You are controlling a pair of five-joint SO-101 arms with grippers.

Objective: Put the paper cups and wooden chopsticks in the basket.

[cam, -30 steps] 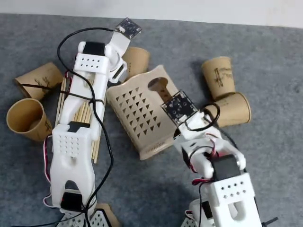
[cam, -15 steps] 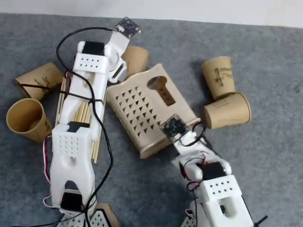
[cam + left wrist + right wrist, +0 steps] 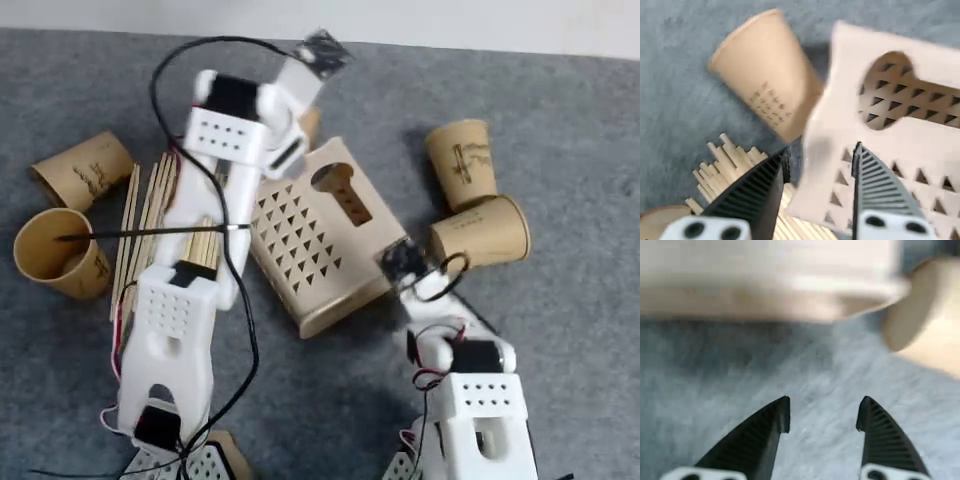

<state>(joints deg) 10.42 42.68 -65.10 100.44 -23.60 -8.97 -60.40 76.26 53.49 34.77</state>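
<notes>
Loading is judged barely begun: both pairs of jaws are released and empty, so the paper cup (image 3: pixel 765 75) beside the basket's (image 3: pixel 320 260) far end must be grasped next

Paper cups (image 3: pixel 462 160): you count five on the counter (image 3: pixel 570 340), one of them half hidden. Basket (image 3: pixel 320 240): one. Wooden chopsticks (image 3: pixel 145 200): one loose pile, the sticks too overlapped for you to number. Arms (image 3: pixel 170 330): two. One brown object (image 3: pixel 228 448) at the near edge, kind unclear.
</notes>
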